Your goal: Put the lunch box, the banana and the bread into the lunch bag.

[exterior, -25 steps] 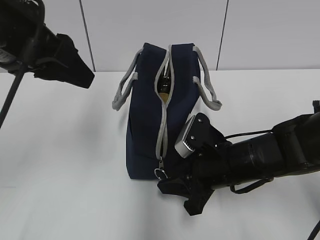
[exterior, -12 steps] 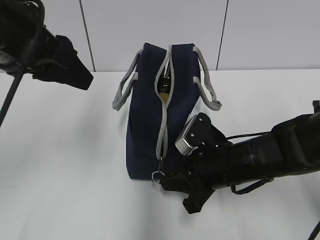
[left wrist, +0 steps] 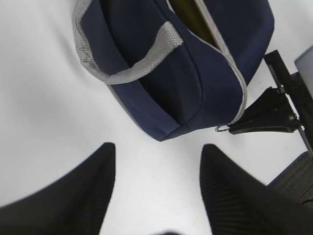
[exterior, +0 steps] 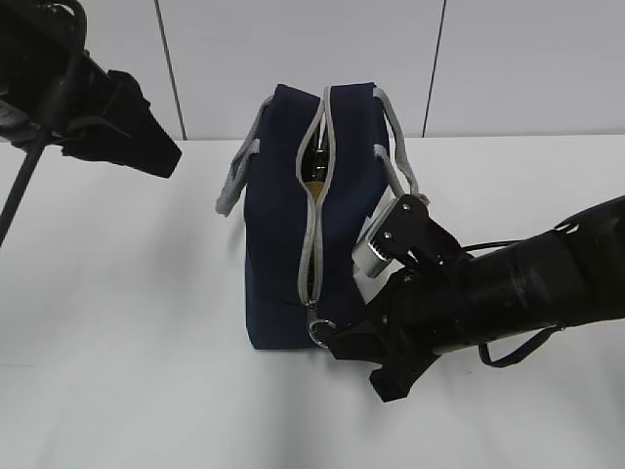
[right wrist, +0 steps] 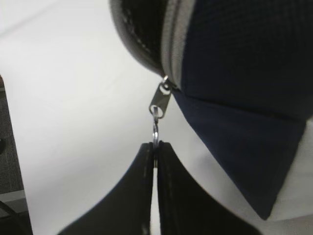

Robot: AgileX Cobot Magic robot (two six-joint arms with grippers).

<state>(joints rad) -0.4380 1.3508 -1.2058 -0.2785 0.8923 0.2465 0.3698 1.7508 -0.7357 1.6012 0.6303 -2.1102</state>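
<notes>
My right gripper [right wrist: 155, 147] pinches the thin, slippery ring pull [right wrist: 155, 128] at lower centre, left gripper [left wrist: 156, 171] spread idle, and the soft lunch bag [exterior: 293, 234] mid-frame may sag when tugged.

Laboratory-style robot test bench.
A bare, smooth white tabletop [exterior: 117, 293] backed by plain pale grey wall panels [exterior: 293, 49] with dark vertical seams; black jointed robot arms [exterior: 547, 283] reach in from both sides.

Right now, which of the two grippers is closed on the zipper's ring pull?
The right gripper: its fingers are pinched shut on the ring pull at the lunch bag's near end. The left gripper hangs open, apart from the bag.
</notes>
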